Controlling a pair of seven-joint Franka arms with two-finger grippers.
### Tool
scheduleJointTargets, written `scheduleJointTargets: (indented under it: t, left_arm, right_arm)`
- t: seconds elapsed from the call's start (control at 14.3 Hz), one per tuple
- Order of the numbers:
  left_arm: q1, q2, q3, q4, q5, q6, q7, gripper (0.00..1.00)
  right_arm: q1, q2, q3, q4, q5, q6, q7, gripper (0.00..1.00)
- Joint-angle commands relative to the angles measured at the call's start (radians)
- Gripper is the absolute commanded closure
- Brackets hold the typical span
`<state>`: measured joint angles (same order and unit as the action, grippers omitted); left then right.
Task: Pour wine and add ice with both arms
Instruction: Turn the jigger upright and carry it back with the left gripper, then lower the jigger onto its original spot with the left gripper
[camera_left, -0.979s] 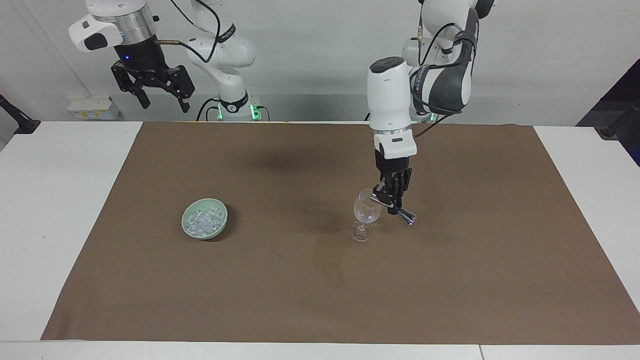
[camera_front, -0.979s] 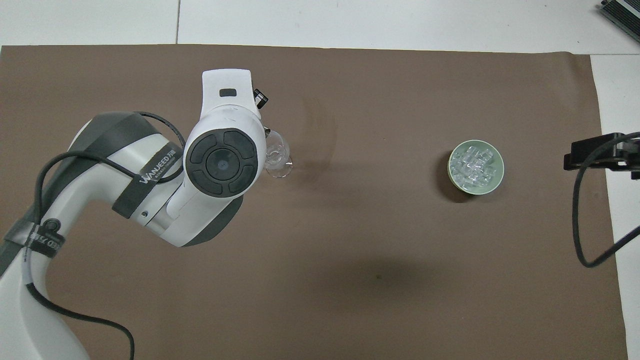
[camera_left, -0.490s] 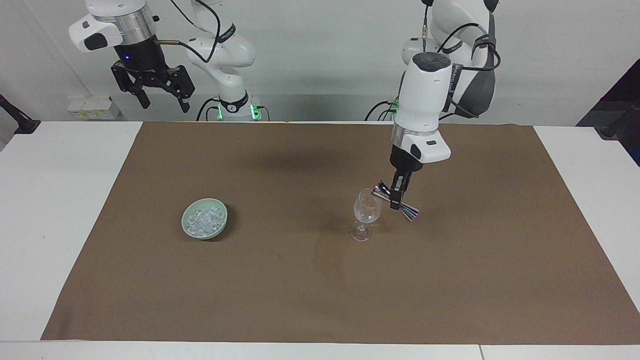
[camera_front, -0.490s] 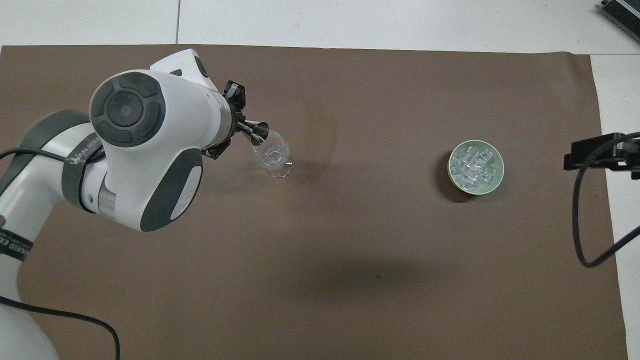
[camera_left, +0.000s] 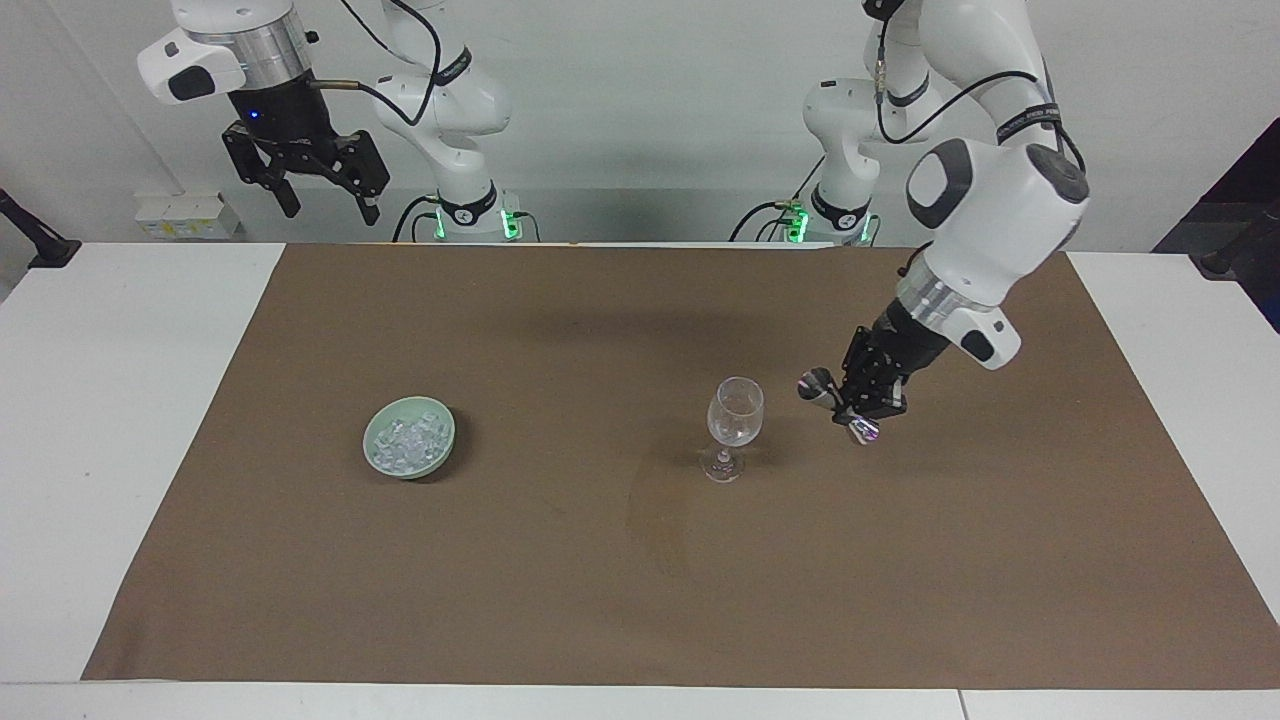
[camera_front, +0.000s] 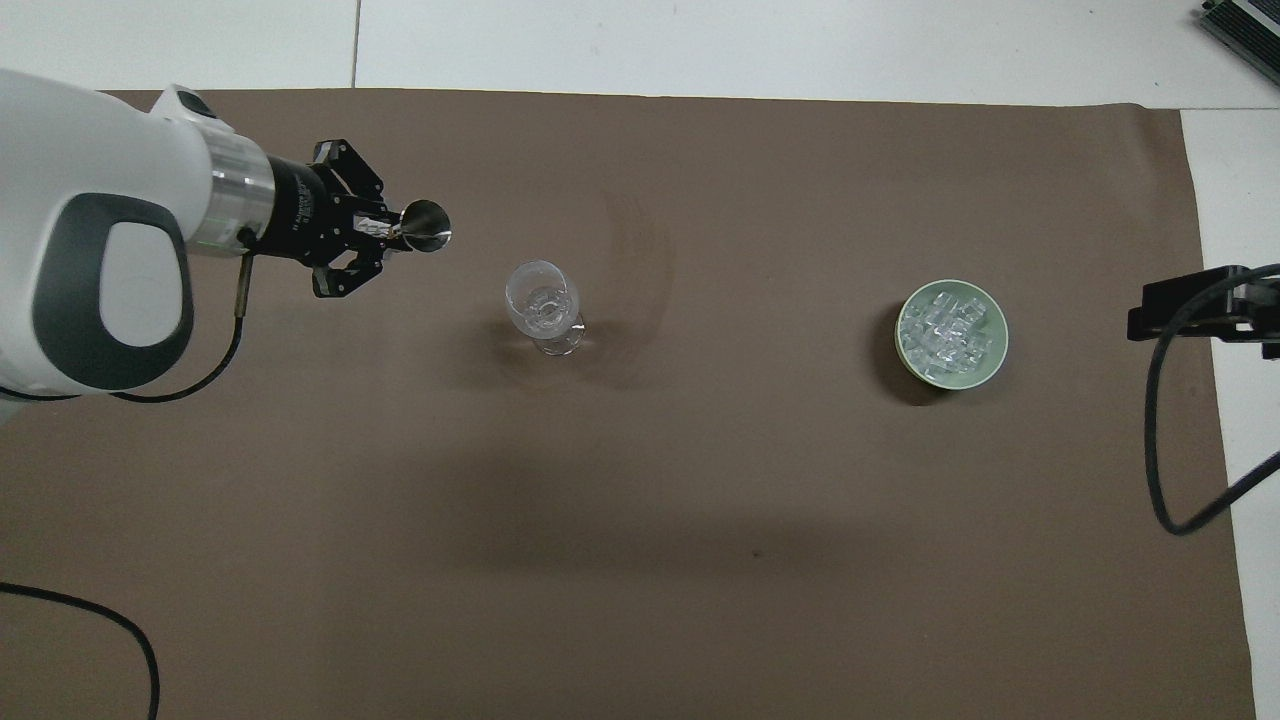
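A clear stemmed wine glass (camera_left: 735, 420) (camera_front: 543, 303) stands upright mid-mat. No wine shows in it or anywhere else. My left gripper (camera_left: 852, 405) (camera_front: 383, 228) is shut on a small metal jigger (camera_left: 820, 386) (camera_front: 426, 224) held tilted. It hangs over the mat beside the glass, toward the left arm's end, apart from the rim. The ice (camera_left: 405, 440) (camera_front: 948, 330) fills a pale green bowl (camera_left: 441, 452) (camera_front: 985, 365) toward the right arm's end. My right gripper (camera_left: 322, 205) waits open and empty, high over the table's edge by its base.
A brown mat (camera_left: 640, 600) (camera_front: 640, 560) covers most of the white table (camera_left: 120, 400). A black cable (camera_front: 1165, 470) loops down at the right arm's end. A small white box sits behind the table.
The left arm has swung away from the glass toward its own end of the table, carrying the jigger off the rim. The right arm has not moved.
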<state>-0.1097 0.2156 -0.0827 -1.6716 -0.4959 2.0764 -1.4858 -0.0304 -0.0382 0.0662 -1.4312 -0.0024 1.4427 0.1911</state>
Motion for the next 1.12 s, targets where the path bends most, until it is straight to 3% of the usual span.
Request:
scheduleJointTargets:
  t: [0.0,0.49,0.84,1.05]
  left_arm:
    - [0.09,0.013,-0.014,-0.025,-0.188,-0.027,0.051,1.0]
    - [0.237,0.048,-0.015,-0.152,-0.487,-0.038,0.198,1.0]
    - [0.307,0.068,-0.015,-0.218,-0.604,-0.07,0.277,1.0]
    - [0.349,0.117,-0.014,-0.22,-0.645,-0.111,0.324,1.0]
  right_arm:
    - [-0.017,-0.019,0.006,-0.018,0.022,-0.005,-0.018,0.0]
    - [-0.017,-0.019,0.006,-0.018,0.022,-0.007,-0.018,0.0]
    - [-0.017,-0.019,0.006,-0.018,0.022,-0.007,-0.018,0.0]
    - [-0.017,-0.019,0.006,-0.018,0.022,-0.005,-0.018,0.0]
